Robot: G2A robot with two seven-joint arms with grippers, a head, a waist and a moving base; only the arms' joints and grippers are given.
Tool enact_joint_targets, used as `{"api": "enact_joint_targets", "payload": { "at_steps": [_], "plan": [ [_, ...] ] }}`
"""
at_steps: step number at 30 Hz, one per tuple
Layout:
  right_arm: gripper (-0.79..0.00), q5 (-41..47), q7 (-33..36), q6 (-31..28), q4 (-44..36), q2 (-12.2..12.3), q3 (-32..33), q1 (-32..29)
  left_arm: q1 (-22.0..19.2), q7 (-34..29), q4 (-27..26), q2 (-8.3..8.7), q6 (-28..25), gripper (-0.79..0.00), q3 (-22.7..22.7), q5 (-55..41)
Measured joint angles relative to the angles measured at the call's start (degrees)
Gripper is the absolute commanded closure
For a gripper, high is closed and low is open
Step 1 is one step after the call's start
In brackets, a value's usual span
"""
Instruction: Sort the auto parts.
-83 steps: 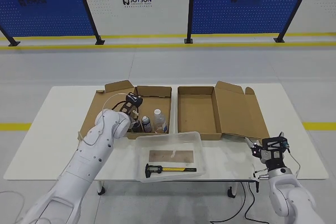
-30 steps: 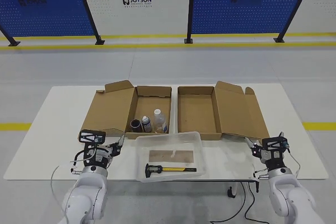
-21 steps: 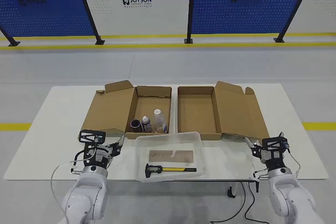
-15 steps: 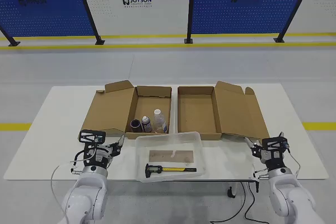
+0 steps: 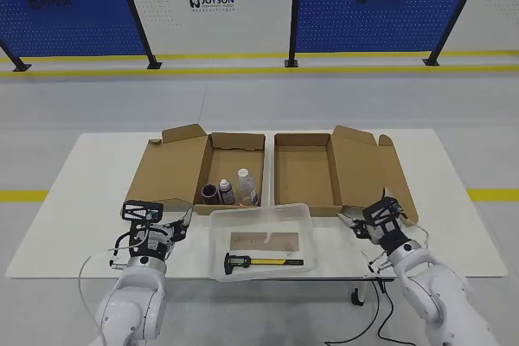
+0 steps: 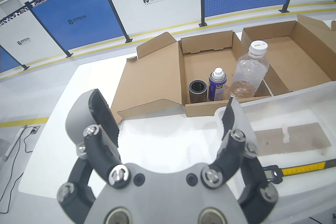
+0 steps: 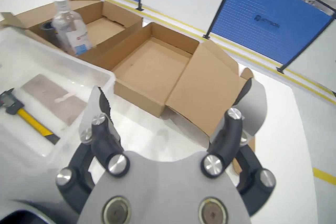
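Now the right gripper, spread and empty, is swinging toward the right box; the left gripper is waiting, spread too.

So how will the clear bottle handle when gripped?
The clear bottle looks thin-walled and mostly empty: probably light, may dent under a squeeze. Tall and narrow, standing upright beside the spray can, so a nudge could tip it.

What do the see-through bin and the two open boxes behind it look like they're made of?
The bin looks like clear, slightly frosted plastic: its walls are see-through and a little glossy. The left box and right box look like plain brown cardboard, matte, with folded flaps and creases.
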Motion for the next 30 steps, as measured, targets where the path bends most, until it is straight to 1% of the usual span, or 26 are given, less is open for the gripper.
{"api": "enact_joint_targets", "payload": {
  "at_steps": [2,5,9,14,22,24,26,30],
  "plan": [
    [-0.785,1.3,4.3,-4.8,0.3,0.1,-1.7,2.9,0.0,0.0,0.0,0.0,0.0,-0.785,0.0,0.0],
    [-0.785,2.2,9.5,-10.0,2.4,0.1,-4.1,7.9,0.0,0.0,0.0,0.0,0.0,-0.785,0.0,0.0],
    [-0.785,6.0,15.6,-14.2,4.9,-0.1,-6.9,14.6,0.0,0.0,0.0,0.0,0.0,-0.785,0.0,0.0],
    [-0.785,8.5,22.4,-16.6,8.2,-0.3,-9.2,22.9,0.0,0.0,0.0,0.0,0.0,-0.785,0.0,0.0],
    [-0.785,13.4,29.2,-19.2,14.8,-0.7,-12.6,33.3,0.0,0.0,0.0,0.0,0.0,-0.785,0.0,0.0],
    [-0.785,14.5,30.8,-20.7,17.0,-0.8,-13.6,35.9,0.0,0.0,0.0,0.0,0.0,-0.785,0.0,0.0],
    [-0.785,15.3,31.7,-22.3,18.7,-0.8,-14.2,38.0,0.0,0.0,0.0,0.0,0.0,-0.785,0.0,0.0],
    [-0.785,15.3,31.7,-22.3,18.8,-0.8,-14.2,38.0,0.0,0.0,0.0,0.0,0.0,-0.785,0.0,0.0]
  ]
}}
